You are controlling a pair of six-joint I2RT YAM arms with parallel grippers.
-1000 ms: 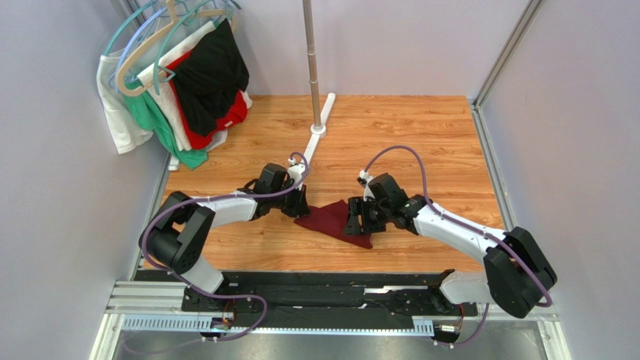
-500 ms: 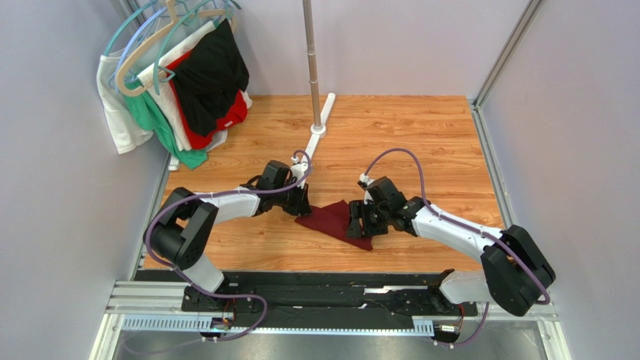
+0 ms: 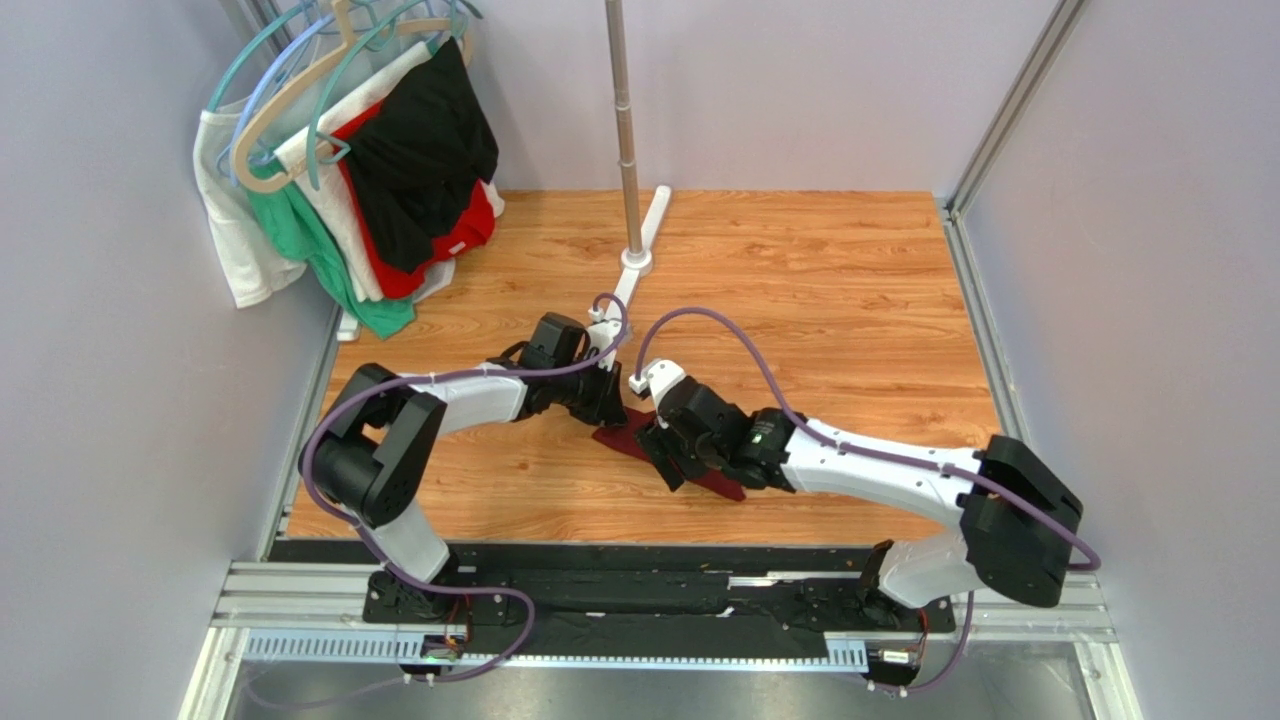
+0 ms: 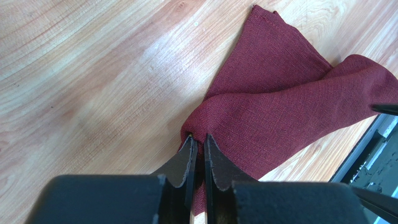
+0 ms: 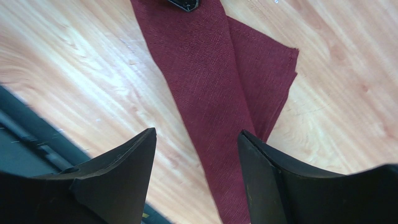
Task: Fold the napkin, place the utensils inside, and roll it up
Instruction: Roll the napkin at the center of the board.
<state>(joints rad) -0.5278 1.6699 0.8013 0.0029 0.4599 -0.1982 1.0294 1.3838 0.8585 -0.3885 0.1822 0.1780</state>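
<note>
Top external: the right arm has swung left across the desk (image 3: 842,300). Its right tool (image 3: 679,462) now sits just beside the left tool (image 3: 609,413); half a second ago they were apart at opposite ends of the cloth. The napkin (image 3: 622,440), then a broad triangle, now shows only as narrow maroon slivers around the right arm, near the desk's front middle.

Left wrist: the left tool (image 4: 198,138) is clenched on a bunched corner of the napkin (image 4: 280,112), which fans away in two folded layers over the wood.

Right wrist: the right tool (image 5: 196,135) is released, fingers (image 5: 140,154) spread wide either side of a long folded strip of napkin (image 5: 205,84) on the desk. Whether they touch it I cannot tell.
</note>
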